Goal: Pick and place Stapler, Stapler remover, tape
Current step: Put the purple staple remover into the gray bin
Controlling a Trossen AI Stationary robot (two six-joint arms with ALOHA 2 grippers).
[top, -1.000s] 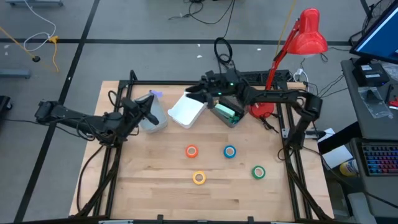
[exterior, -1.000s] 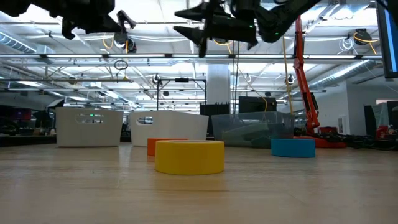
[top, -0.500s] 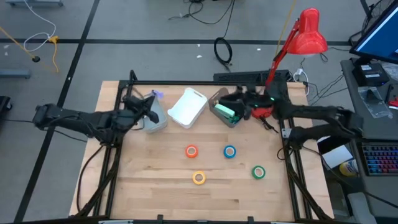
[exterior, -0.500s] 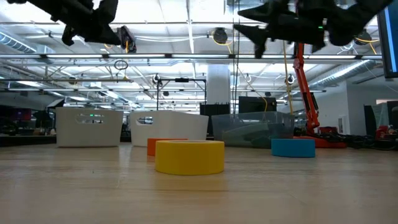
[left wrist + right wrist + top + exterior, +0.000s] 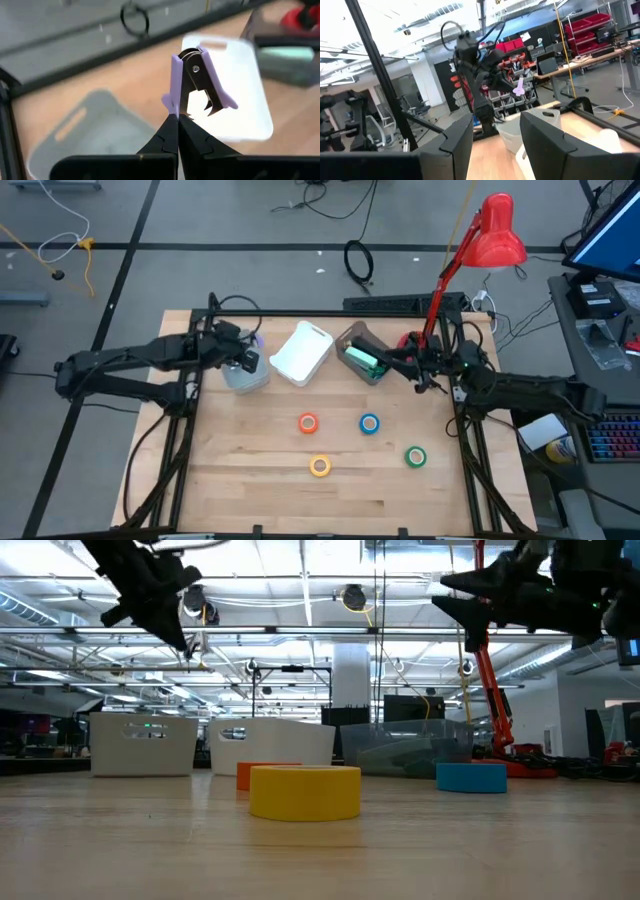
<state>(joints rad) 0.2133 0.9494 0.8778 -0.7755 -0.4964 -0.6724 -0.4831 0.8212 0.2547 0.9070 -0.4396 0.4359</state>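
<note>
Purple staple remover (image 5: 197, 82) held aloft, four tape rolls (image 5: 308, 423) flat on table

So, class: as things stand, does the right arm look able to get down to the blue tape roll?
Probably yes. The right gripper hangs open and empty above the grey bin, and the blue tape roll lies alone on bare table nearby, with nothing over it. The left gripper, shut on the purple staple remover, is well away.

Looks like a robotics lab in a big open industrial hall: exposed ceiling pipes (image 5: 300, 632), workbenches (image 5: 590, 62), red parts bins (image 5: 592, 30), monitors (image 5: 405, 708) and loose cables (image 5: 60, 248) on the concrete floor.
</note>
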